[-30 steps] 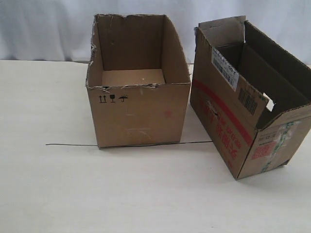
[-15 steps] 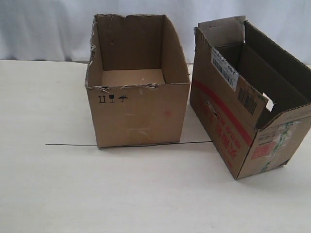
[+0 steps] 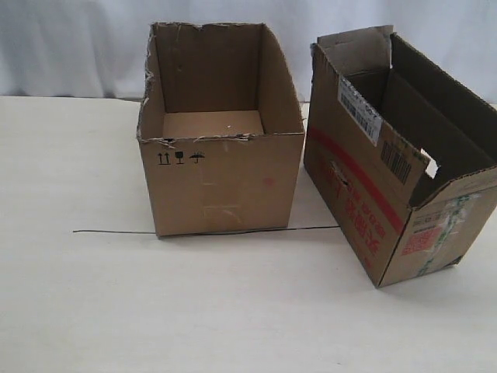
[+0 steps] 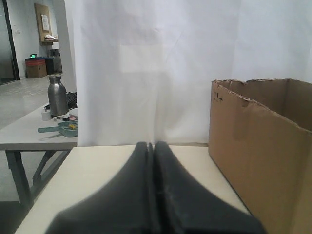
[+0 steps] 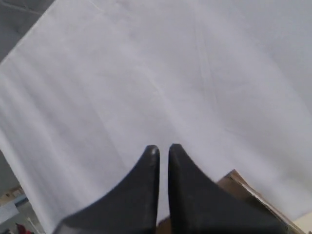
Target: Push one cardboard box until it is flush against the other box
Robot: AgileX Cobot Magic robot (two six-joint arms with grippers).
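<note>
Showing two cartons on the tabletop [image 3: 85, 311], exterior view. One other box [image 3: 221, 186], plain, ragged rim, open top, sits mid-scene with three small black symbols [image 3: 179, 158] on its front. One cardboard box [image 3: 365, 198] stands to its right, turned at an angle and not flush: a gap at the front, close at the back, contact there can't be told. It has one red stripe, one white barcode label, one barcode printed on the cardboard, one red sticker [image 3: 419, 242] and flaps up. One thin dark line [image 3: 116, 231] runs along the tabletop under the other box's front edge. No tool in this view.

Left wrist view: one left tool [image 4: 151, 146], two dark fingers pressed together, holding nothing, above the tabletop. The other box [image 4: 253, 156] is just beside it. One metal bottle [image 4: 58, 95] on a far table.

Right wrist view: one right tool [image 5: 159, 148], fingers near-together with a thin slit, pinching nothing, facing the white backdrop [image 5: 146, 73]. One brown cardboard edge [image 5: 239, 184] shows; which box, can't tell.
</note>
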